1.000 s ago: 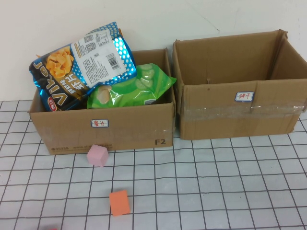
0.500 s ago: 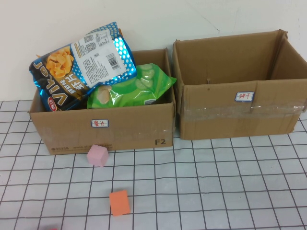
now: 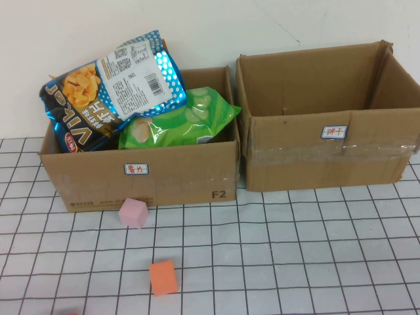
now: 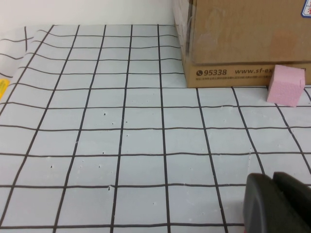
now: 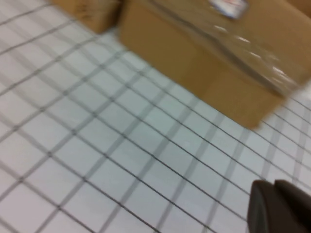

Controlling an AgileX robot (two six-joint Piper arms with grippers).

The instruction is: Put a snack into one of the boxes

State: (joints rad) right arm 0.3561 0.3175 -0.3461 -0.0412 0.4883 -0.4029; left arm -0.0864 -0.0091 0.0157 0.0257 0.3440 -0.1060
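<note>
A blue chip bag (image 3: 108,88) and a green snack bag (image 3: 180,118) lie in the left cardboard box (image 3: 144,180), sticking out above its rim. The right cardboard box (image 3: 328,154) looks empty inside. Neither gripper shows in the high view. My left gripper (image 4: 273,177) is shut and empty, low over the gridded mat in front of the left box (image 4: 243,43). My right gripper (image 5: 273,183) is shut and empty, over the mat in front of the right box (image 5: 204,53).
A pink foam cube (image 3: 134,212) sits on the mat against the left box's front; it also shows in the left wrist view (image 4: 286,85). An orange foam cube (image 3: 163,277) lies nearer the front. A red scrap (image 3: 71,313) peeks in at the bottom edge.
</note>
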